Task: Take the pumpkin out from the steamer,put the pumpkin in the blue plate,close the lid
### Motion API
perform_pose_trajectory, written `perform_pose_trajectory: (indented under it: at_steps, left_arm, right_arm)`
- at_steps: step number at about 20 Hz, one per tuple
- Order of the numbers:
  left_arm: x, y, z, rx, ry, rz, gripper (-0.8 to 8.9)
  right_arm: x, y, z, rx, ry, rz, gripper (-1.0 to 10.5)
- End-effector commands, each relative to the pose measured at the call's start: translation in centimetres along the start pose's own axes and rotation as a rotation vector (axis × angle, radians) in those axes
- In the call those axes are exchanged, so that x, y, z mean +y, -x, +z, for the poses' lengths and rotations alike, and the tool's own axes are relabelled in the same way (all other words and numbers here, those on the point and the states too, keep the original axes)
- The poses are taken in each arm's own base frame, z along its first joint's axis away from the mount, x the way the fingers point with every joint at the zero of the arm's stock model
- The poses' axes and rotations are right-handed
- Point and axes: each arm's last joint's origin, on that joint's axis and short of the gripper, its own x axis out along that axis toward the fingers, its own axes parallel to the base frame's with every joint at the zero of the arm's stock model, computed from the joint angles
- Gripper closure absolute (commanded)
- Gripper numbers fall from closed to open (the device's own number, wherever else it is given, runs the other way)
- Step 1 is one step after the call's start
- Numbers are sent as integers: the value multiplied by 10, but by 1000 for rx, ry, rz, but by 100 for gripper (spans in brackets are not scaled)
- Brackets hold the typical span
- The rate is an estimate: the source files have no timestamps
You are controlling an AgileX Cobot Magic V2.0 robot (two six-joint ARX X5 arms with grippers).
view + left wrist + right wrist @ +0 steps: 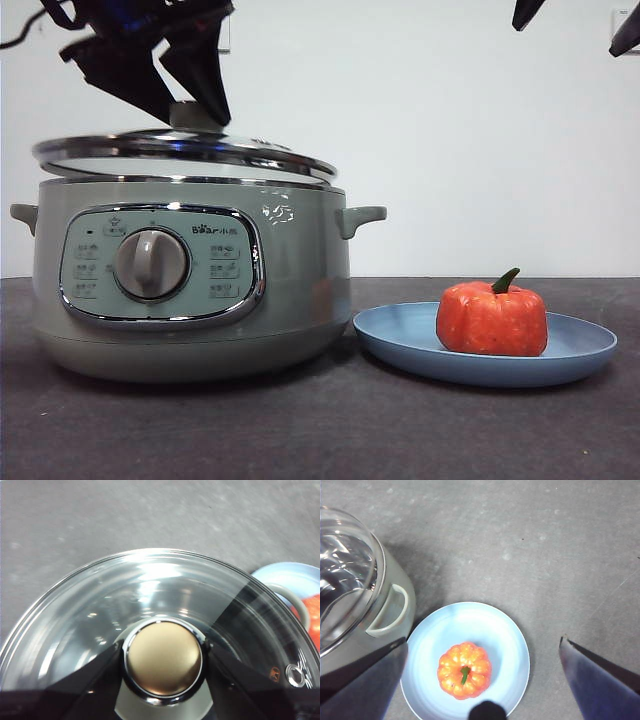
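We see the large sage-green steamer on the dark table, with the chrome-rimmed glass lid held tilted just above its rim. The lid is rigid, breakable and slick (glass, we judge), so its knob is the sound hold; our left gripper is clamped there. The light-blue plate carries the small orange pumpkin. Our right gripper hangs spread wide and empty.
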Motion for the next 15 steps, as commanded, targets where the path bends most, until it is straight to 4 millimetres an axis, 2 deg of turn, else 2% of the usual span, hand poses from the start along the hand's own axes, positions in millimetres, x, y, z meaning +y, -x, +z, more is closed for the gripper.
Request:
perform_pose_trajectory:
  at_steps: [1,3,9,10,13,15]
  left_arm:
    - [-4,-7,3,-16,6,-21,826]
    - [-4,-12,-1,21,5,-16,827]
    - [0,-12,-6,71,10,22,826]
    - [0,-12,-6,70,9,21,785]
    - [0,-13,-6,68,10,20,413]
    - [0,-12,-6,67,10,20,393]
  right_arm:
    - [0,-1,-1,-1,5,-2,443]
    - [0,-1,-1,0,5,-2,443]
    - [0,-1,-1,-1,4,-2,443]
    - [0,-1,-1,-1,4,-2,443]
    - [0,-1,-1,-1,3,-1,443]
    - [0,-1,-1,-1,3,-1,443]
